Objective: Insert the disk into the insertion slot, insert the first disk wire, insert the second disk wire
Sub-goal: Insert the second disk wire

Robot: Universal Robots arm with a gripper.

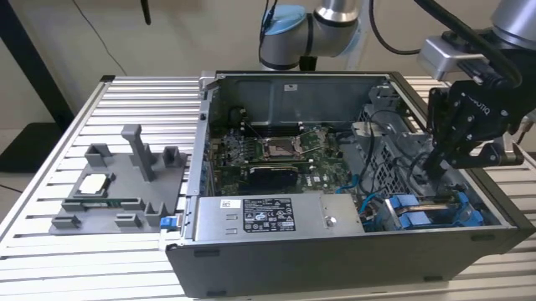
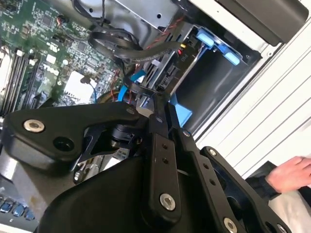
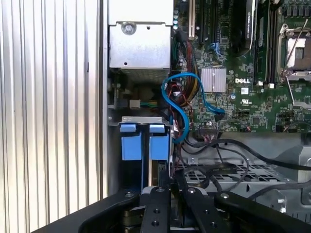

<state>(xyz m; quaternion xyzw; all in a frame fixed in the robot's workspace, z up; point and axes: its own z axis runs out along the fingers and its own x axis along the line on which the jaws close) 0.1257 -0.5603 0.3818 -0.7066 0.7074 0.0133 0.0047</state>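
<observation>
Where the slatted table (image 1: 50, 207) runs out from the computer case (image 1: 335, 269) on the exterior view's left, a grey fixture tray (image 1: 84, 216) lies just beside the case wall, with a small pale chip (image 1: 92, 183) resting on it. Inside the case, along its near wall, sits the silver power-supply box (image 1: 277, 216) with its label facing up. Behind that, on the case floor, lies the green motherboard (image 1: 277, 150).

Further toward the exterior view's right, in the near corner of the case, the insertion slot (image 3: 142, 119) stands as a grey metal bay. The disk (image 1: 408, 210) seems already seated in it, its bright blue carrier frame showing at the bay's mouth. A blue cable (image 3: 170, 97) curls from the board toward the bay, among a bundle of black wires (image 2: 121, 46).

The gripper (image 1: 435, 168) reaches down into the case just above the bay, close to the disk's end. In the second wrist view its jaws look drawn together at the tips, right against the dark wiring there. Whether they pinch a connector I cannot tell.

Outside the case wall, in the second wrist view, a person's hand (image 2: 291, 174) shows over the table.
</observation>
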